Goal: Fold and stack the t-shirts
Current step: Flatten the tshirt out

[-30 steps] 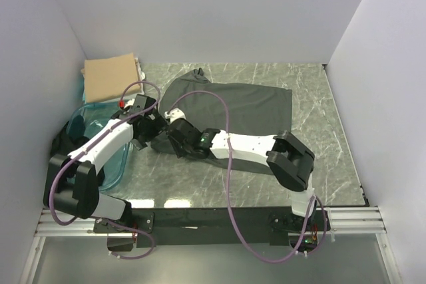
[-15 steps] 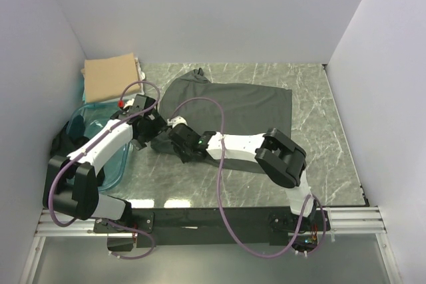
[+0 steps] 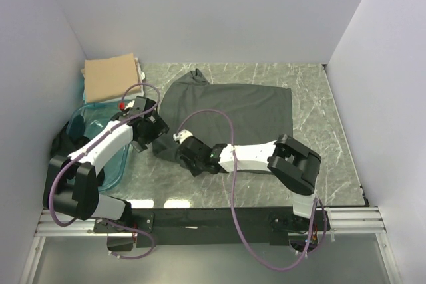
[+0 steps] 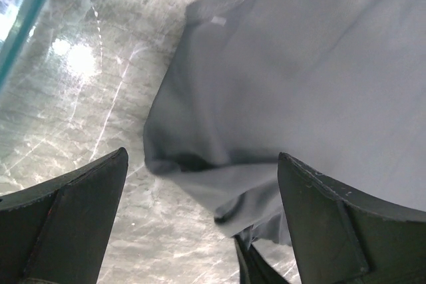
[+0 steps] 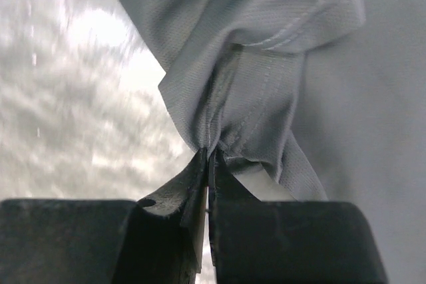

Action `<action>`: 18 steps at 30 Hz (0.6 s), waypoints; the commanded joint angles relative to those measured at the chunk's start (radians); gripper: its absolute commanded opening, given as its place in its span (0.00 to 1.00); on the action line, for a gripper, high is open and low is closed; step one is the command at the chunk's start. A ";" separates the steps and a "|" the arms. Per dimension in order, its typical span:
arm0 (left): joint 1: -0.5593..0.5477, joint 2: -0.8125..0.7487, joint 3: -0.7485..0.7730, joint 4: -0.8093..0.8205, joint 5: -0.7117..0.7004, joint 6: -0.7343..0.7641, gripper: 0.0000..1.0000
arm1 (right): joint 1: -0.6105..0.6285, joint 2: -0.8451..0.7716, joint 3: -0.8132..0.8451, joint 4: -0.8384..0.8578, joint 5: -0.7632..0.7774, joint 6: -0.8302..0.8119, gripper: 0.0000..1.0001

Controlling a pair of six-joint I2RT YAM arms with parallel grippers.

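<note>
A dark charcoal-grey t-shirt [image 3: 229, 106] lies spread on the marble table, its near-left corner bunched. My right gripper [image 3: 182, 148] is shut on a pinch of that corner; in the right wrist view the seamed fabric [image 5: 253, 91] gathers into the closed gripper [image 5: 210, 153]. My left gripper [image 3: 153, 135] hovers just left of it, wide open and holding nothing. The left wrist view shows the shirt's folded edge [image 4: 219, 171] between the spread fingers [image 4: 73, 217]. A folded tan t-shirt [image 3: 110, 78] rests at the back left corner.
A translucent teal tub [image 3: 106, 157] stands at the left, beneath the left arm. White walls close in the table on three sides. Bare marble [image 3: 319, 118] shows to the right of the shirt and along the near edge [image 3: 200, 187].
My right gripper has shut on the charcoal shirt's near-left corner. The left gripper stayed open and nearly still.
</note>
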 commanded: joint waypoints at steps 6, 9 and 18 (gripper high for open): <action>0.002 0.032 0.039 0.080 0.059 0.022 0.99 | 0.053 -0.063 -0.087 0.035 0.052 -0.012 0.08; 0.000 0.052 0.054 0.144 0.113 0.040 0.99 | 0.056 -0.069 -0.103 0.023 0.074 -0.002 0.08; -0.034 0.316 0.218 0.160 0.092 0.073 0.99 | 0.056 -0.084 -0.121 0.020 0.103 0.008 0.08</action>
